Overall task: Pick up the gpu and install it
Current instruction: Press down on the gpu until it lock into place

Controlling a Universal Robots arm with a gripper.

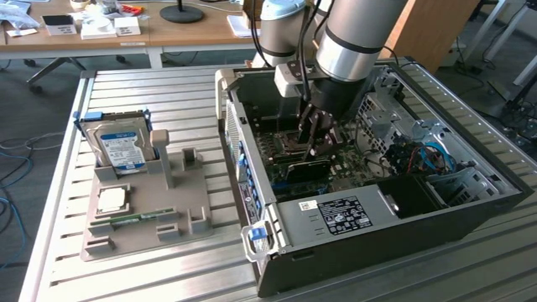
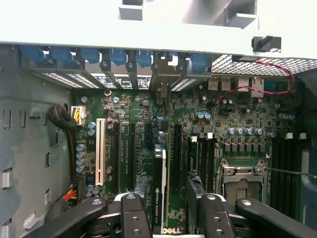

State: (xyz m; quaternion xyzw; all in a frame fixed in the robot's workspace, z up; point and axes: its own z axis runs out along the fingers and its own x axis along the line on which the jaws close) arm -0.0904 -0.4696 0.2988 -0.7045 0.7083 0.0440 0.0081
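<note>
Slatted metal table (image 1: 168, 264) bears the open case (image 1: 369, 245); claw (image 2: 168, 208) is part open around the gpu (image 2: 159, 188).

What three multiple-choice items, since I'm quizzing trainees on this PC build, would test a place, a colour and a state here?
1. Where is the gpu? A on the floor; B inside the computer case, beneath the gripper; C on a chair.
2. What colour are the slot clips? A red; B yellow; C blue.
3. The case is: A open, lying on its side; B closed; C boxed up.
Key: 1B, the card stands on the motherboard; 2C, a blue row lines the case's edge; 3A, its interior is exposed.
</note>
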